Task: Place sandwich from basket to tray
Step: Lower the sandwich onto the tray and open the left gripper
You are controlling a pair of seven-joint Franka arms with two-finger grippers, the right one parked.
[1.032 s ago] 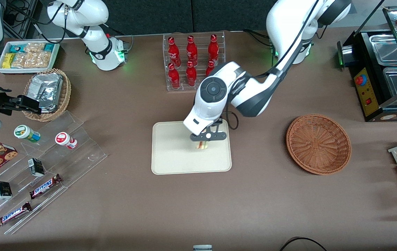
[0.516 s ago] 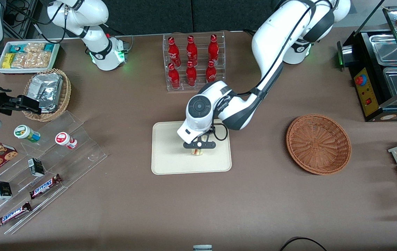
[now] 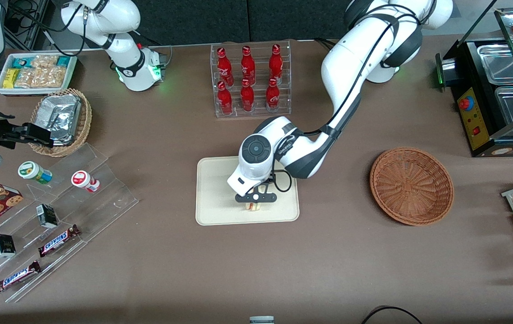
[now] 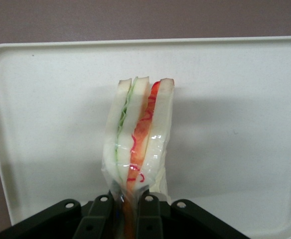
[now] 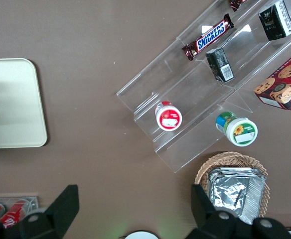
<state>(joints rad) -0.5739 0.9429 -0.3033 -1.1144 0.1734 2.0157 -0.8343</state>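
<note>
- My gripper (image 3: 253,203) hangs low over the tray (image 3: 213,198), above the part nearest the front camera.
- My fingers (image 4: 101,211) are pressed onto the sandwich (image 4: 138,137), pinching one end of the wrapped wedge.
- The sandwich stands on edge below my fingers, its green and red filling layers showing; I cannot tell whether its lower end touches the tray.
- The basket (image 3: 411,185) sits well apart from my gripper, toward my own arm's end of the table, with nothing in it.
- The rack of red bottles (image 3: 249,78) stands farther from the front camera than my gripper.
</note>
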